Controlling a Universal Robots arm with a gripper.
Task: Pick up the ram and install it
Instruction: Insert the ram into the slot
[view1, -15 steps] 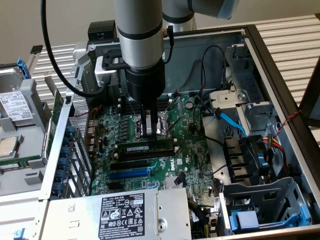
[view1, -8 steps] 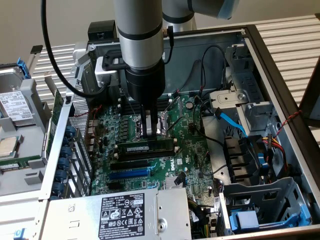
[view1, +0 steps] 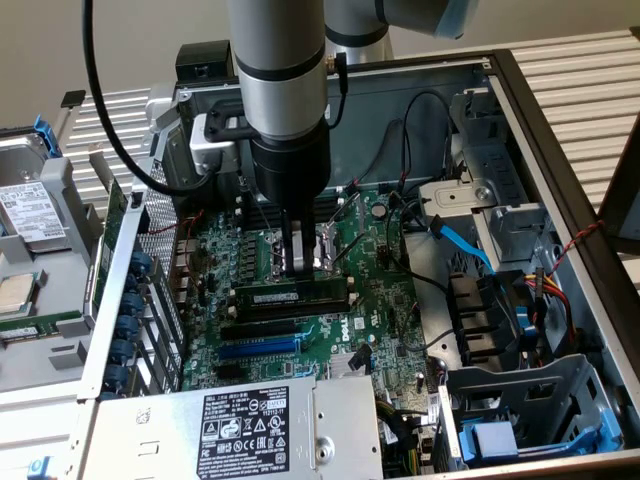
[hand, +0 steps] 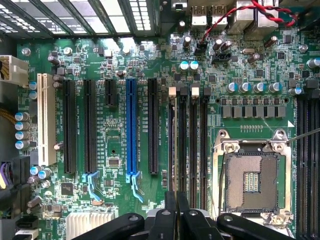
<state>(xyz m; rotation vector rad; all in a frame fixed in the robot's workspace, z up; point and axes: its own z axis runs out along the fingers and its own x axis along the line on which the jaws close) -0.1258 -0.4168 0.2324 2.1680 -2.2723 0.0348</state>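
Exterior view shows slim dark ram (view1: 300, 297) (white label (view1: 272, 298)).

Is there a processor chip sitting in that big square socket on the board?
No, the socket lies open with its bare grid of contacts showing.
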